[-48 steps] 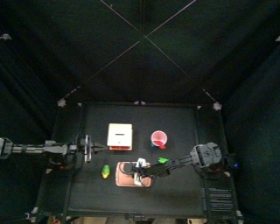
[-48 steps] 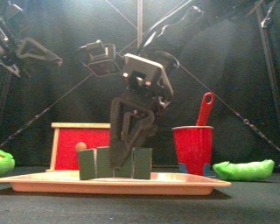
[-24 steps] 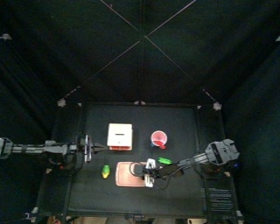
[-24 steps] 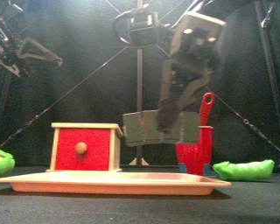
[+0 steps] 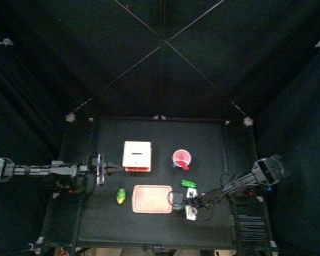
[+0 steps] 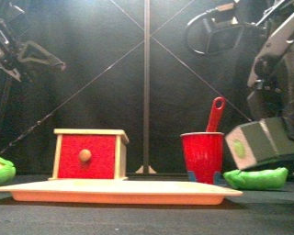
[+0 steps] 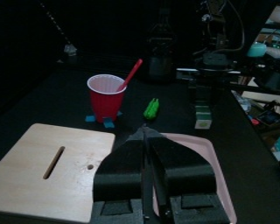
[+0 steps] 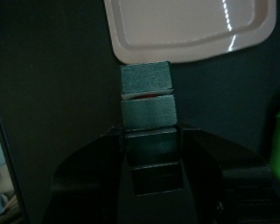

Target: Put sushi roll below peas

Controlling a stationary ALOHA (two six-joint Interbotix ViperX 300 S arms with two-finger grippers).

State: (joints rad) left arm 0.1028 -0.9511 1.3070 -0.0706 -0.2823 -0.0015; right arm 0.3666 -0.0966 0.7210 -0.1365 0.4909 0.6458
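Transport step: your right pincer pinches the sushi roll, clear of the pink tray. Next, lower it onto the desk just below the peas.

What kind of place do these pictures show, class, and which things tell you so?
Probably a robot test pen, not a real kitchen: black curtains close in a small black table, two robot arms reach over it, and toy food such as green peas lies beside a pink tray and a red cup.
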